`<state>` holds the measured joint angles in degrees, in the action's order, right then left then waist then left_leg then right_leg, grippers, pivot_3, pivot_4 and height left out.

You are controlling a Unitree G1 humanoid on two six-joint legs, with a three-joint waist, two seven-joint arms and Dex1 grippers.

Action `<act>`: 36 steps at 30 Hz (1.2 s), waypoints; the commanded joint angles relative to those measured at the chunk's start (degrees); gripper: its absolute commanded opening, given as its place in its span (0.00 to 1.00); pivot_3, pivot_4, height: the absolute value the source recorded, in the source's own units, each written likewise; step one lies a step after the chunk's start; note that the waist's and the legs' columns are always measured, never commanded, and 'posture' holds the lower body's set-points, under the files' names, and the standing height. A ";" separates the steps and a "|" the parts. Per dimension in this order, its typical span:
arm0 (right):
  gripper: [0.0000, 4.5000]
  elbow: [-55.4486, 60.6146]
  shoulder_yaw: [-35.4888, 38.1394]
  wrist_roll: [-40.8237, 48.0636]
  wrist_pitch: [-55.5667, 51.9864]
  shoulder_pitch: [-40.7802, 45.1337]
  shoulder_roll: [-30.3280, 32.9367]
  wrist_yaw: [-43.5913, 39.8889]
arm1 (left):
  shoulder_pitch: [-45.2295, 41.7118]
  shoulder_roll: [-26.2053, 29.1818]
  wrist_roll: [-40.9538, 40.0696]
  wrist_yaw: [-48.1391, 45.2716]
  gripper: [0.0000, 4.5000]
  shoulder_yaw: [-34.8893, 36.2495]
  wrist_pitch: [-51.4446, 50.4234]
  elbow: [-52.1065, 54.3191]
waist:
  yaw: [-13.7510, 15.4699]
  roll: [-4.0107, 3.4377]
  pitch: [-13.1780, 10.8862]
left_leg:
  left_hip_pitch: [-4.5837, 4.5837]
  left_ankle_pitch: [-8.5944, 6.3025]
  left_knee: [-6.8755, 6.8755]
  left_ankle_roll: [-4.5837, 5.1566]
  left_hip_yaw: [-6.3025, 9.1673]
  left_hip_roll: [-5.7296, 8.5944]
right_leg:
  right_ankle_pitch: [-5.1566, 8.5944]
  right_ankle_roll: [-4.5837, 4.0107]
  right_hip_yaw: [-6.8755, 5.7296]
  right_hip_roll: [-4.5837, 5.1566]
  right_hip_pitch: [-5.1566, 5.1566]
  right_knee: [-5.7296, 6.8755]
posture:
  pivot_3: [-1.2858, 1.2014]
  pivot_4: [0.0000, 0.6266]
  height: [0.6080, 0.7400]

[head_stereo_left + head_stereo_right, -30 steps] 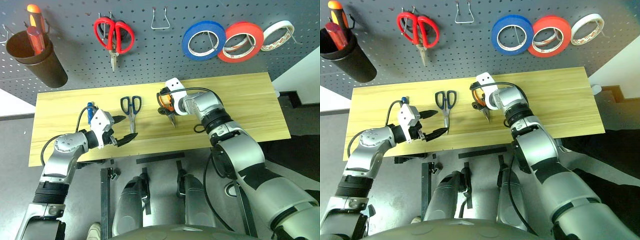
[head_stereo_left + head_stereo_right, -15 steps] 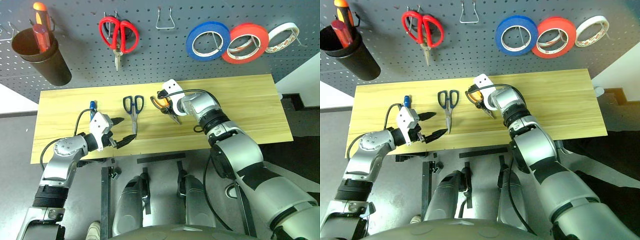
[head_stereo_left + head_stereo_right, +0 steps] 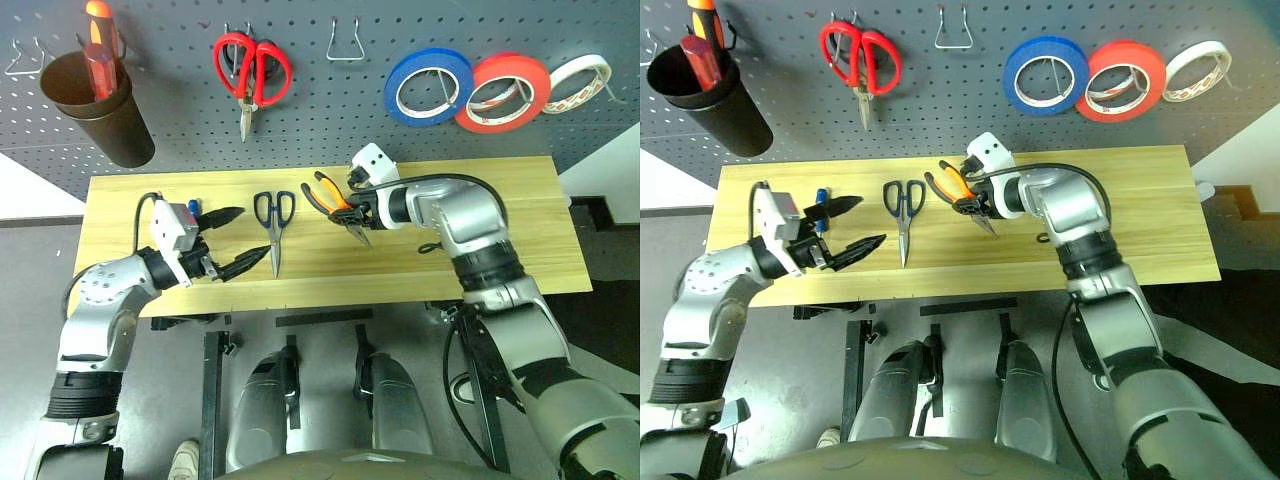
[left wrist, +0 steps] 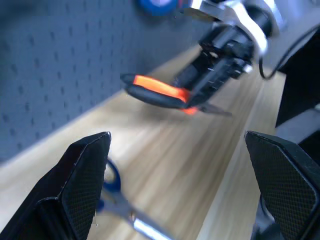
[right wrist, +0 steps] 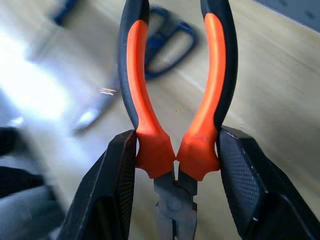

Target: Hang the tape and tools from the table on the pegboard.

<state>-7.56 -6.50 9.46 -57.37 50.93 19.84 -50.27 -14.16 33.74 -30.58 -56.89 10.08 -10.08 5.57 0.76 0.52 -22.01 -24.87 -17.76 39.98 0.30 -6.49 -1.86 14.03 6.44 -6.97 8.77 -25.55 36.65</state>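
So far the pegboard holds a cup of tools, the red scissors and three tape rolls; three tools remain. Leftmost, the blue-handled screwdriver (image 3: 820, 198) lies on the counter (image 3: 520, 235), mostly hidden behind the left end effector (image 3: 232, 240), which hovers with its fingers spread wide and empty. Next, the dark-handled scissors (image 3: 273, 222) lie flat, handles toward the pegboard, blades toward the near edge. Right of them, the right end effector (image 3: 352, 207) is clamped on the orange-and-black pliers (image 5: 175, 100) near the pivot, lifted off the counter, handles pointing up-left, nose down toward the wood.
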 commanded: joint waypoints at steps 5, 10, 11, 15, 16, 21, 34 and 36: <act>0.46 18.58 13.29 13.69 0.93 -4.49 0.34 0.51 | -1.96 -0.09 -4.31 -0.31 1.00 4.46 0.71 0.65 | 0.05 0.25 2.79 | -0.16 0.00 0.00 0.00 0.07 0.02 | -0.03 0.00 -0.14 -0.07 0.09 -0.36 | 0.53 0.28 0.99; 0.46 21.64 18.49 20.83 7.48 -3.71 -2.09 1.56 | -7.04 -1.61 -5.02 0.60 1.00 5.12 2.21 -1.77 | -0.02 0.40 5.50 | -0.25 0.00 0.01 0.00 0.17 0.04 | -0.08 -0.01 -0.27 -0.10 0.14 -0.47 | 0.52 0.18 0.99; 0.46 21.25 18.66 21.29 8.63 -3.28 -2.59 2.42 | -8.01 -1.86 -5.20 0.80 1.00 5.22 2.34 -2.17 | -0.06 0.47 6.34 | -0.26 0.00 0.00 0.00 0.19 0.04 | -0.08 -0.01 -0.30 -0.10 0.14 -0.47 | 0.52 0.16 0.99; 0.46 17.42 17.92 20.36 14.58 0.14 -4.74 6.92 | -11.13 -2.91 -5.20 1.32 1.00 5.79 3.70 -4.07 | -0.63 0.45 8.45 | -0.19 0.01 0.02 -0.01 0.19 0.05 | -0.10 -0.03 -0.32 -0.12 0.23 -0.48 | 0.52 0.12 0.99; 0.46 16.12 17.75 20.24 15.70 1.28 -5.22 7.78 | -11.72 -3.17 -5.10 1.42 1.00 5.87 4.22 -4.44 | -0.84 0.44 8.93 | -0.13 0.01 0.02 -0.02 0.19 0.04 | -0.11 -0.05 -0.32 -0.12 0.30 -0.48 | 0.52 0.11 0.99; 0.46 6.63 15.87 17.07 23.65 7.06 -6.64 11.50 | -13.14 -3.37 -5.04 1.65 1.00 5.96 4.90 -4.99 | -1.71 0.54 10.86 | 0.50 0.03 -0.06 -0.05 0.22 0.04 | -0.11 -0.05 -0.32 -0.14 0.92 -0.56 | 0.53 0.08 0.99; 0.46 -28.12 12.65 4.96 49.57 22.41 -12.41 21.93 | -9.37 -2.20 -2.78 3.60 1.00 4.99 4.60 -2.63 | -3.38 0.39 12.81 | 0.77 0.05 -0.06 -0.08 0.22 0.04 | -0.12 -0.06 -0.24 -0.16 1.11 -0.48 | 0.54 0.07 0.99; 0.46 -31.65 12.85 4.44 51.71 23.63 -12.72 22.59 | -9.08 -2.03 -2.49 4.14 1.00 4.92 4.27 -2.40 | -3.35 0.39 12.83 | 0.78 0.05 -0.06 -0.09 0.24 0.04 | -0.12 -0.06 -0.23 -0.16 1.11 -0.46 | 0.54 0.07 0.99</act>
<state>-38.16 5.72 14.34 -9.41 71.26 7.55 -28.57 -23.25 30.97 -33.24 -53.38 14.35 -5.84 1.15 -2.59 0.91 -9.17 -24.09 -17.71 39.91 0.21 -6.24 -1.82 13.92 6.37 -7.20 8.60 -24.44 36.19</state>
